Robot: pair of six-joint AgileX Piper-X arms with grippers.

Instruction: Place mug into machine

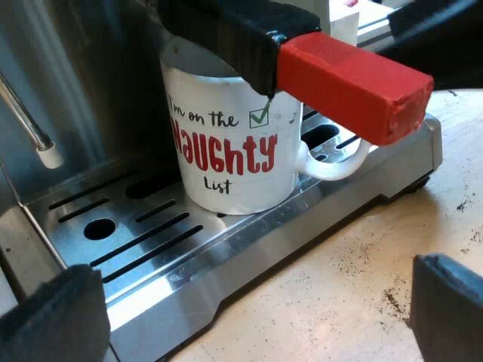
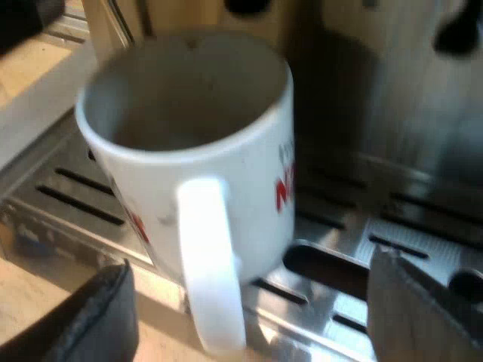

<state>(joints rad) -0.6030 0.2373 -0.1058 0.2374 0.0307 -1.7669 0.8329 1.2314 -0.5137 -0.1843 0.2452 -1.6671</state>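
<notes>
A red-ended dark handle (image 1: 302, 60) juts above a grounds-flecked wooden tabletop (image 1: 339, 279).

White mug (image 2: 192, 162) upright on the drip tray (image 2: 423, 226)

- The left wrist camera sits low by the table (image 1: 362, 279), close to the drip tray (image 1: 249, 241), facing the printed side of the mug (image 1: 226, 151).
- The right wrist camera, very near, looks down onto the mug's handle (image 2: 211, 264) and mouth.
- Both share the mug and drip tray.
</notes>
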